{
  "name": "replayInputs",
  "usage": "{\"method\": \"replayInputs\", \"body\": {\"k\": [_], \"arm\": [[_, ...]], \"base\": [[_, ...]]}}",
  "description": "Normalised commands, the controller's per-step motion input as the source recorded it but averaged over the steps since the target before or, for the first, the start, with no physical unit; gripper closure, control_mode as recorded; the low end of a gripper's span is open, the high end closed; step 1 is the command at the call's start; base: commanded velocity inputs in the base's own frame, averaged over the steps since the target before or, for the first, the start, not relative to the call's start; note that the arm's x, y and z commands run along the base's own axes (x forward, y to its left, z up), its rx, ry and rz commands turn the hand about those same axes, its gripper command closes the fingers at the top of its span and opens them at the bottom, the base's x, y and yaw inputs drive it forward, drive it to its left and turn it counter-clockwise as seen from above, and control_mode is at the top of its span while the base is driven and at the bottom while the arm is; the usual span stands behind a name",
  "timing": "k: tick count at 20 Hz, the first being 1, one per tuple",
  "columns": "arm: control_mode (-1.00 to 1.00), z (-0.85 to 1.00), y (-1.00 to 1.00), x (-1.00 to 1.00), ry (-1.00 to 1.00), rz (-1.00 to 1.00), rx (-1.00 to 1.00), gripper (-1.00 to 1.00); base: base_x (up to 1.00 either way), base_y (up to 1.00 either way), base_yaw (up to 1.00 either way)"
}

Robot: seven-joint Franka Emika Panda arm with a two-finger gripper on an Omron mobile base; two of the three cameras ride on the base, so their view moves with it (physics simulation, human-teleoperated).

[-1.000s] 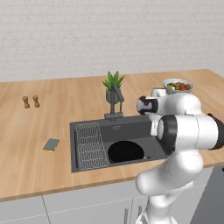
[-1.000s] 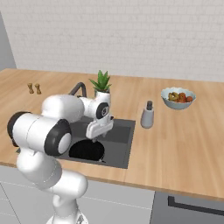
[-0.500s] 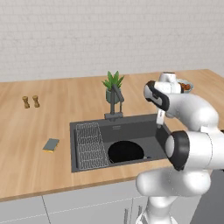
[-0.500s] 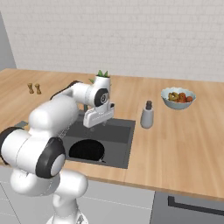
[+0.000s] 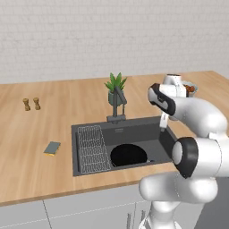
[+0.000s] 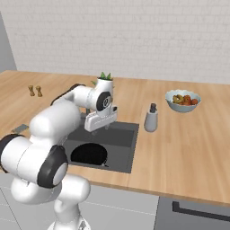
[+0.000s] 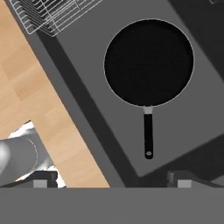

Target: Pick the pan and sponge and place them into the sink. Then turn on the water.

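My forearm covers the right end of the sink (image 5: 89,129) in the left base view, and my shoulder hides its left half (image 6: 123,143) in the right one. The rack (image 7: 52,15) runs off the hand view's top edge. The shakers (image 5: 31,104) are too small to tell apart

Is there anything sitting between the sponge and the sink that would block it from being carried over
Nothing visible does. The sponge lies on bare counter left of the sink, apart from its rim. Just inside that edge sits the wire rack; the pan already rests in the basin.
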Motion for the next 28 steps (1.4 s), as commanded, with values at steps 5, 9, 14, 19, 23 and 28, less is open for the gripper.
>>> {"method": "replayInputs", "body": {"k": [5, 9, 14, 19, 23, 28], "arm": [[-1.0, 0.04, 0.16, -0.61, -0.19, -0.45, 0.1, -1.0], [-1.0, 0.02, 0.48, -0.62, -0.05, -0.65, 0.03, -1.0], [-1.0, 0.0, 0.3, -0.19, 0.09, -0.59, 0.0, -1.0], [-1.0, 0.0, 0.0, 0.0, 0.06, -0.25, -0.01, -1.0], [-1.0, 0.0, 0.06, 0.0, 0.01, 0.0, 0.0, -1.0], [-1.0, 0.26, 0.61, -0.07, 0.11, 0.0, 0.0, -1.0]], "base": [[0.0, 0.0, 0.0], [0.0, 0.0, 0.0], [0.0, 0.0, 0.0], [0.0, 0.0, 0.0], [0.0, 0.0, 0.0], [0.0, 0.0, 0.0]]}}
